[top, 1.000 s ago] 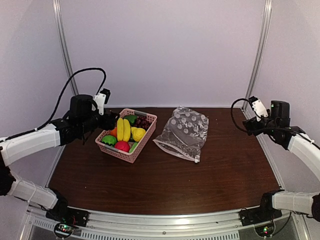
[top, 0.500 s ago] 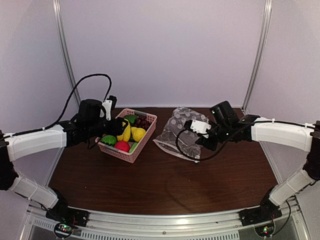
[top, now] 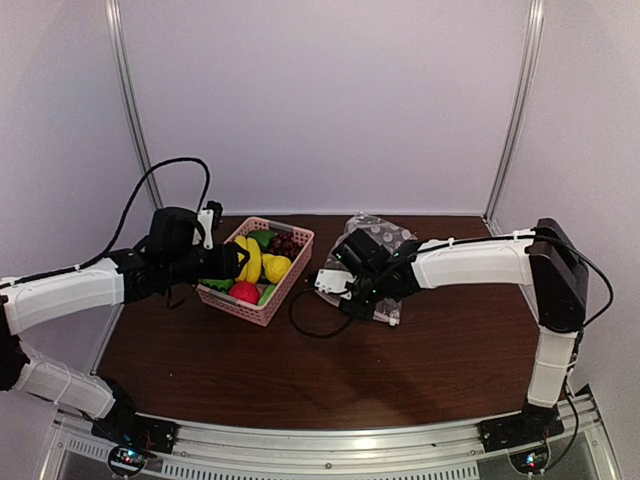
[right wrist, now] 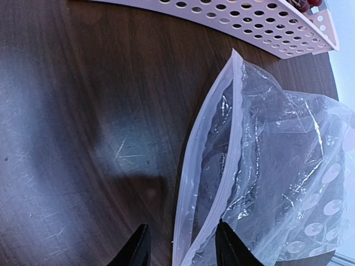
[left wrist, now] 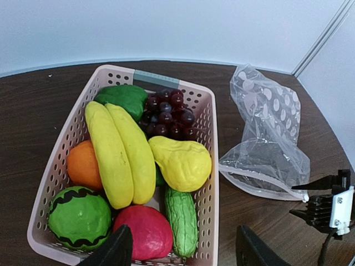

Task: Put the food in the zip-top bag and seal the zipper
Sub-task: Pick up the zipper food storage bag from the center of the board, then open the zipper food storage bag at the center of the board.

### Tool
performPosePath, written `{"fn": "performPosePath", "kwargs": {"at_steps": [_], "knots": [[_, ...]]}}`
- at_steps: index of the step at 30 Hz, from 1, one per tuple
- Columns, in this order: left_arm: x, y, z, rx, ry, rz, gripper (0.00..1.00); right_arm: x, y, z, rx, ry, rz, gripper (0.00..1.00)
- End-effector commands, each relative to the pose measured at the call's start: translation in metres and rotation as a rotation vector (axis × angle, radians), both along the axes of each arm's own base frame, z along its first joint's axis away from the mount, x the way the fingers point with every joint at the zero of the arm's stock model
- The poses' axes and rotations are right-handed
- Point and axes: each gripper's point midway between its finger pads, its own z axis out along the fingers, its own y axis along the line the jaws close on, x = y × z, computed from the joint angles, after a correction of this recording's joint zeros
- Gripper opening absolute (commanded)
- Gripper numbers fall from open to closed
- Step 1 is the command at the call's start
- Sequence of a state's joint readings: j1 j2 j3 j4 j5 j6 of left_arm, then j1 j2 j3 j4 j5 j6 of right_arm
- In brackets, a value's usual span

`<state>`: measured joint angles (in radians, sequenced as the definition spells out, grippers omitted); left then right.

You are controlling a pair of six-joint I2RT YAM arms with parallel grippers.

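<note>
Dark wooden table (top: pixel 330 370); right gripper (right wrist: pixel 182 246) nearest zip-top bag (right wrist: pixel 277 177), fingers apart astride its zipper (right wrist: pixel 223 149) running straight ahead; left gripper (left wrist: pixel 186 249) open, left of bag, over food (left wrist: pixel 138 160).

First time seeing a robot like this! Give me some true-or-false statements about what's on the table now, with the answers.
The bananas lie in the pink basket. True.
The clear bag already holds the pear. False: the pear is in the basket.
The right claw straddles the bag's mouth edge. True.
The left claw grips the orange. False: it is open over the basket, empty; the orange lies in the basket.
The grapes lie outside the basket. False: they are inside it.
</note>
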<state>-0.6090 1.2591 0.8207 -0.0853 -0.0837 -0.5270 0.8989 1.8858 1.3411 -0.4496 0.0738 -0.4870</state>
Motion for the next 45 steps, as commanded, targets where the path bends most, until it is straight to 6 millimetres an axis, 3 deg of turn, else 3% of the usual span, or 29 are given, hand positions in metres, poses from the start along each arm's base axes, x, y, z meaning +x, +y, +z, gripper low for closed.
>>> {"fn": "performPosePath", "kwargs": {"at_steps": [1, 14, 18, 23, 27, 31, 34, 39, 45], "knots": [[-0.003, 0.008, 0.007, -0.023, -0.009, 0.046, 0.65, 0.02, -0.008, 0.002, -0.05, -0.065, -0.131, 0.41], [-0.006, 0.012, 0.001, -0.024, 0.004, 0.059, 0.65, 0.046, -0.008, -0.024, -0.108, -0.13, -0.255, 0.38], [-0.007, 0.011, -0.004, -0.033, 0.012, 0.061, 0.65, 0.056, -0.015, -0.025, -0.132, -0.18, -0.314, 0.22], [-0.007, 0.01, -0.009, -0.042, 0.023, 0.062, 0.64, 0.064, -0.024, 0.007, -0.114, -0.254, -0.359, 0.0], [-0.006, 0.003, -0.011, -0.082, 0.035, 0.052, 0.64, 0.065, -0.036, 0.048, -0.052, -0.265, -0.377, 0.0], [-0.005, -0.015, -0.008, -0.173, 0.049, 0.023, 0.65, 0.065, -0.055, 0.094, 0.094, -0.212, -0.405, 0.0], [-0.011, -0.04, 0.004, -0.229, 0.014, 0.0, 0.68, 0.071, -0.077, 0.125, 0.211, -0.185, -0.462, 0.0], [-0.02, -0.1, 0.038, -0.343, -0.076, -0.088, 0.73, 0.075, -0.096, 0.145, 0.318, -0.16, -0.504, 0.0], [-0.014, -0.169, 0.051, -0.523, -0.029, -0.151, 0.72, 0.068, -0.078, 0.154, 0.474, -0.055, -0.483, 0.0]]}}
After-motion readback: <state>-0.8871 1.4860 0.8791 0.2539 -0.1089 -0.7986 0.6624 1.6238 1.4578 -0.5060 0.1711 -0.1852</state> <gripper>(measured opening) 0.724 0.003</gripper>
